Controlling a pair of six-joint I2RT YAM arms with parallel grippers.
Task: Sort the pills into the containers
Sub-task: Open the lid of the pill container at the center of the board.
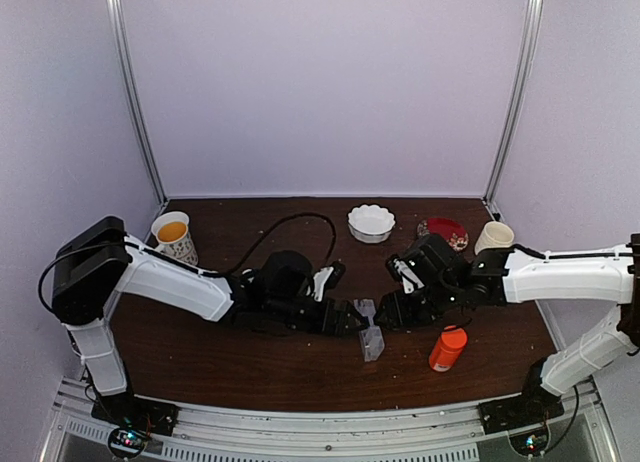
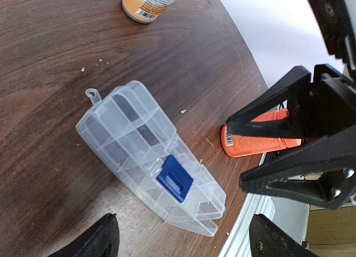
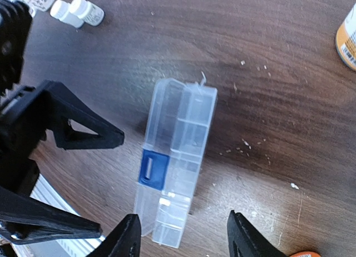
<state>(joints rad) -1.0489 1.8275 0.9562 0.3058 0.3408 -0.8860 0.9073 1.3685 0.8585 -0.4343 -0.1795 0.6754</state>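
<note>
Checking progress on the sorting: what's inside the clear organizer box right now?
Through the clear organizer box only dividers and dark table show; no pill is plainly visible. The blue latch and overlapping lid walls hide some compartments.

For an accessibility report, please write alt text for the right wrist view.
A clear pill organizer with a blue latch lies on a dark wooden table, its near end between the open fingers of the right gripper. The left gripper, also open, shows at the left; two small white bottles sit at the top left.
</note>
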